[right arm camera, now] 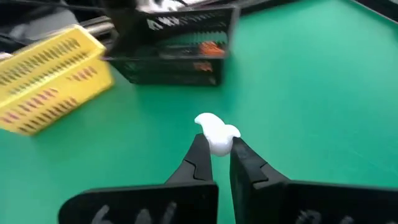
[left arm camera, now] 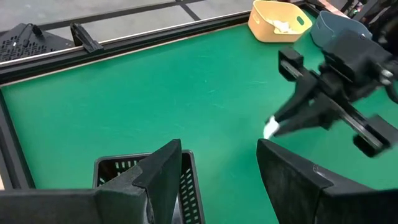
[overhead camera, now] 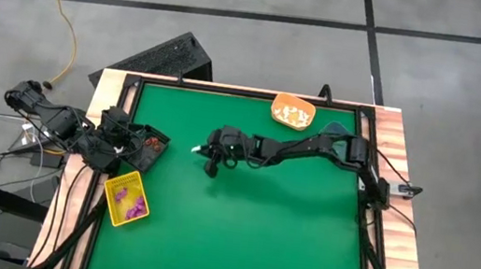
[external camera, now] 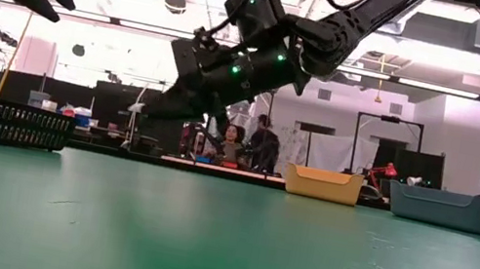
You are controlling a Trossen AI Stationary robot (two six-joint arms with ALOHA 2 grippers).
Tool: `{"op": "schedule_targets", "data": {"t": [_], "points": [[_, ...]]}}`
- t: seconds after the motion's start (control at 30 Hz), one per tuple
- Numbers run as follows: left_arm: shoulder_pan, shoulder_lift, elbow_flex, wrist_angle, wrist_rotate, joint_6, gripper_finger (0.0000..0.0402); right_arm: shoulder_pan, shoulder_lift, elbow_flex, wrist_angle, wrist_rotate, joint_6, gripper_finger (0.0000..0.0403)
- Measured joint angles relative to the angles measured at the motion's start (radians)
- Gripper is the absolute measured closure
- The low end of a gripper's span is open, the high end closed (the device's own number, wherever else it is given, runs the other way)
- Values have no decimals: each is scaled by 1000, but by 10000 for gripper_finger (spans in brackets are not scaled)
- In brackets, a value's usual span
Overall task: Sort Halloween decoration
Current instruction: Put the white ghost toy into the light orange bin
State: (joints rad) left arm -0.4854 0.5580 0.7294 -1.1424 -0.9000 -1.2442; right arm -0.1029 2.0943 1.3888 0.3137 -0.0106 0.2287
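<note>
White trinket [right arm camera: 216, 134] pinched at tip of right gripper [right arm camera: 217, 149] jaws, above green mat [right arm camera: 311, 93].

The high view looks straight down on the green table [overhead camera: 238, 219]. The low view sits at tabletop level, facing the room. Each wrist view looks closely past its own fingers; both share the black bin [right arm camera: 180, 56].
</note>
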Motion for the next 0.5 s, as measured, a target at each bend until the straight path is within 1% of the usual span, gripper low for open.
{"op": "schedule_targets", "data": {"t": [0.07,0.13,0.5], "points": [[0,0,0,0,0,0,202,-20,-9,0,-34,6,0,383],[0,0,0,0,-1,-1,202,-30,-13,0,-58,38,6,383],[0,0,0,-1,-8,-1,202,-122,-129,1,-346,148,-69,383]]}}
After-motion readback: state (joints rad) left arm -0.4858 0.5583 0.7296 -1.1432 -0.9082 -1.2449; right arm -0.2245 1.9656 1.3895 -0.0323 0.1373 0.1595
